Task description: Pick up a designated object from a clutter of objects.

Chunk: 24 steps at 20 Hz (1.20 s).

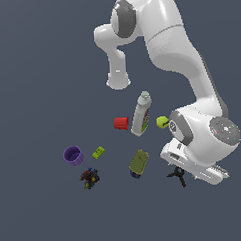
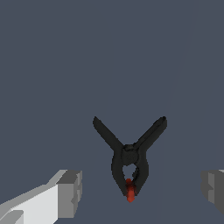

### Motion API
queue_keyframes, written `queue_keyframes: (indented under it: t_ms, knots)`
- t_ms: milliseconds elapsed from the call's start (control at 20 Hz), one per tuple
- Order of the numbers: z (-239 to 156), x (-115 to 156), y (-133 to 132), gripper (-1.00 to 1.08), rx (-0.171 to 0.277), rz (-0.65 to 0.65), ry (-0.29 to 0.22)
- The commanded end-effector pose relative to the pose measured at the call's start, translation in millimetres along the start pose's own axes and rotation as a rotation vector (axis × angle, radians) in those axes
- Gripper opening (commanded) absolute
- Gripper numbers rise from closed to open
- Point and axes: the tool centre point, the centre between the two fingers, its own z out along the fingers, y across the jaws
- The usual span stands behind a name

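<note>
So the gripper point(image 2: 141, 188) is spread wide open, holding nothing, with the black clamp point(image 2: 130, 157) sitting between its fingers point(image 2: 70, 192), not touching either.

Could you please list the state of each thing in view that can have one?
tool: open, around the clamp, not touching
black clamp: lying flat, ungrasped
white bottle: upright
olive can: lying down
red cup: tipped over
purple cup: upright
</note>
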Motion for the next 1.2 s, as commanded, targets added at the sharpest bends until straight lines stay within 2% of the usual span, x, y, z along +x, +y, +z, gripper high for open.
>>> queue_keyframes:
  t_ms: [0,250,700,950,1000,1150]
  knots:
    - [1.7,-0.2,-1.4,1.00,0.001,0.006,0.001]
    - [7.5,-0.4,-0.5,1.00,0.000,0.003,0.000]
    - [49.7,-1.3,-0.4,1.00,0.001,0.005,0.001]
    - [51.7,-0.2,-1.4,1.00,0.001,0.006,0.001]
    - [51.7,-0.2,-1.4,-1.00,0.001,0.006,0.001]
    - [51.7,-0.2,-1.4,-1.00,0.001,0.006,0.001]
